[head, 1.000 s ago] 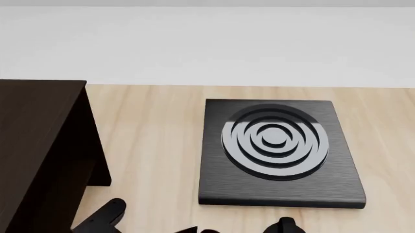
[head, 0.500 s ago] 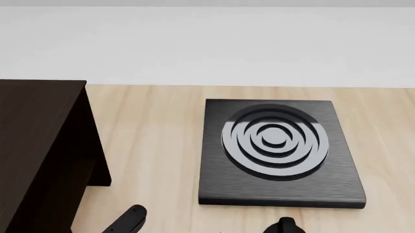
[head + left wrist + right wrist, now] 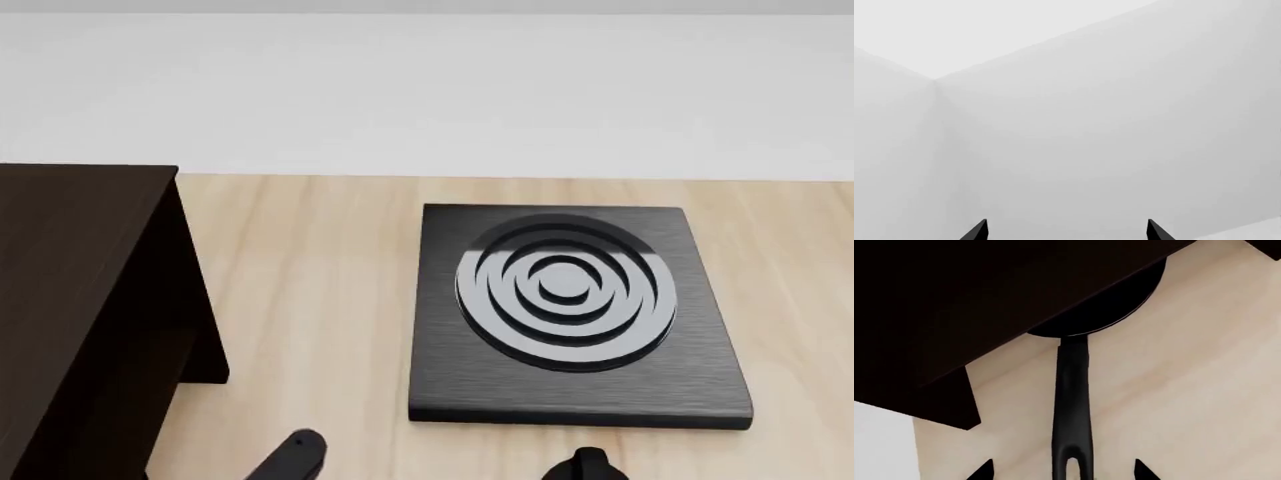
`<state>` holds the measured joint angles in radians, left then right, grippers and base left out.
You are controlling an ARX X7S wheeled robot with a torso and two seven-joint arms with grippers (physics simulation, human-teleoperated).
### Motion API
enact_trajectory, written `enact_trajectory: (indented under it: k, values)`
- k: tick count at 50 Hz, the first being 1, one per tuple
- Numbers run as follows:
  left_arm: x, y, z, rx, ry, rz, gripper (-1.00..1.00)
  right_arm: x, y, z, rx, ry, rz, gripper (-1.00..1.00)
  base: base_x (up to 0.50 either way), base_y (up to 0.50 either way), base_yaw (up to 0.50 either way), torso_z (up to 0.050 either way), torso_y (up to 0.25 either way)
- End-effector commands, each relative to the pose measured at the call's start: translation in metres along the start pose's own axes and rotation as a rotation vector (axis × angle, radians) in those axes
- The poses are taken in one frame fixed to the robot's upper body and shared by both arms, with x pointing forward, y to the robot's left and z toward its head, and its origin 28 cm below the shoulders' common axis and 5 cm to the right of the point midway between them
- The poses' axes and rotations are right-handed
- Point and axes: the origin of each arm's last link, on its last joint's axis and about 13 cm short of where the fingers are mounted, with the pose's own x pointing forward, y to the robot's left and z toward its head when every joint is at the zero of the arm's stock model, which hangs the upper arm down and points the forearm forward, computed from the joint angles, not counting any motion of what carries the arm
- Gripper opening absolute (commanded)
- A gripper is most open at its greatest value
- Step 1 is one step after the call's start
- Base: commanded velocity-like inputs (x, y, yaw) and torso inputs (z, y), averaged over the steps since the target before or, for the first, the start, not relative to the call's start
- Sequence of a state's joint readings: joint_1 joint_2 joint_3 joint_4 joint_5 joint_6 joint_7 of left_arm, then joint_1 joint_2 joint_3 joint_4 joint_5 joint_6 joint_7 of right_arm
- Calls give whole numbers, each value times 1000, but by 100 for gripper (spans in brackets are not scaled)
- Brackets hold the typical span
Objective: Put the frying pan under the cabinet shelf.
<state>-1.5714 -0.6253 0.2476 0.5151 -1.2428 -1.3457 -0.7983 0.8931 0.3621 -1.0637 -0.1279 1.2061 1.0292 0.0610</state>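
Observation:
The frying pan (image 3: pixel 1114 307) lies on the wooden table, its round black body mostly under the dark cabinet shelf (image 3: pixel 954 300). Its long handle (image 3: pixel 1072 400) sticks out toward my right gripper (image 3: pixel 1063 472). That gripper is open, its tips on either side of the handle's loop end and clear of it. In the head view the cabinet (image 3: pixel 80 300) stands at the left and hides the pan. My left gripper (image 3: pixel 1066 231) is open and empty, facing bare white walls.
A square black plate with concentric rings (image 3: pixel 574 400) lies on the table right of the cabinet. A black elongated part (image 3: pixel 294 462) and another black part (image 3: pixel 587 466) show at the head view's bottom edge; I cannot tell what they belong to.
The black elongated part at the bottom of the head view has slid right and lower, away from the cabinet. The cabinet and the ringed plate have not moved.

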Motion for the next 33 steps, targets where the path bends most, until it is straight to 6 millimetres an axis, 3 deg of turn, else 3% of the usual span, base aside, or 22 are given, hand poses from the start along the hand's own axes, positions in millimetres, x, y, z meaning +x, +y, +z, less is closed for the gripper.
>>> enact_trajectory:
  k: [1,33]
  values:
    - [2,-2,1,-4,1,-7,100,-17,15,-5,-31,-19,-24,100,0,0,0,0,0]
    - [1,-1,9,-7,-8,-11,100,-76,63,-4,-155,-134,-190,100,0,0,0,0,0]
